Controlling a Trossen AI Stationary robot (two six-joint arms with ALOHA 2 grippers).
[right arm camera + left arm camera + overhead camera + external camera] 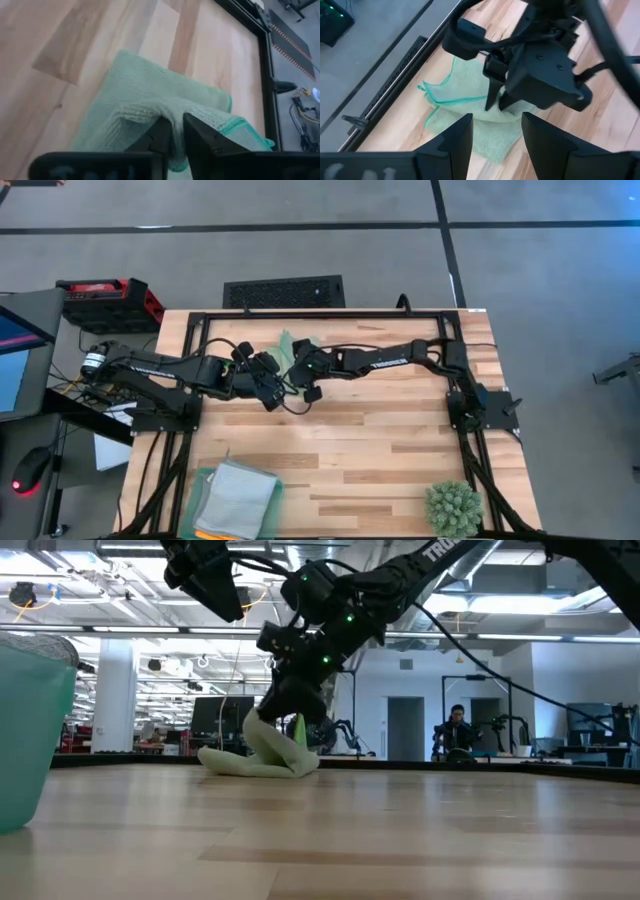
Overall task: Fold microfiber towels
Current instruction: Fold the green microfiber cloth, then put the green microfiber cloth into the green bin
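We found the green towel (291, 350) bunched at the table's (380, 450) 12 o'clock edge, thin, soft and light, likely to sag and slide, so we judged a hemmed corner the best hold. The right gripper (172, 137) pinched a raised fold of it between nearly closed fingers, though whether it was letting go we could not tell. The left gripper (492, 132) hovered beside, open and empty. Folded towels (237, 498) sat in a tray (203, 485) at 7 o'clock.

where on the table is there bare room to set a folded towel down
Bare wood runs across the table's middle and right, between the two arms, the tray of folded towels and the plant. Crowded: the far edge, where both claws meet over the green towel.
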